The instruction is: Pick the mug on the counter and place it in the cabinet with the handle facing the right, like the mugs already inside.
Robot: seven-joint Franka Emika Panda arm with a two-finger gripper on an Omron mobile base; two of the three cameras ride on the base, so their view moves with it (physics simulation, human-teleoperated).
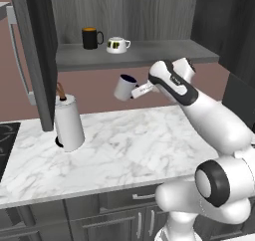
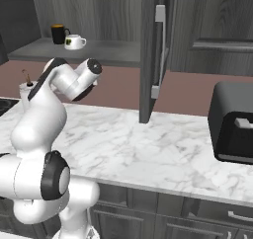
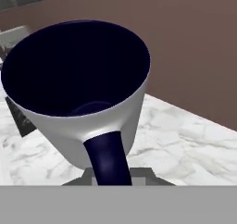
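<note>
At nine o'clock in the left base view, a white paper-towel roll (image 1: pixel 68 123) stands upright on the broad white marble counter with grey veins (image 1: pixel 129 145). Toward twelve o'clock, on the flat grey shelf of the dark grey wood-grain cabinet (image 1: pixel 149 53), a black mug with an orange rim (image 1: pixel 90 38) sits just beside a squat white cup with dark-yellow marks (image 1: pixel 116 45), both handles pointing right. At centre, the small light grey mug with a dark inside (image 1: pixel 124 87) hangs tilted in the air, clear of the counter and below the shelf. The two-finger gripper (image 1: pixel 138 91) holds it by its dark navy loop handle (image 3: pixel 109 160), which points toward the hand. At three o'clock in the right base view sits a black toaster (image 2: pixel 232 124).
</note>
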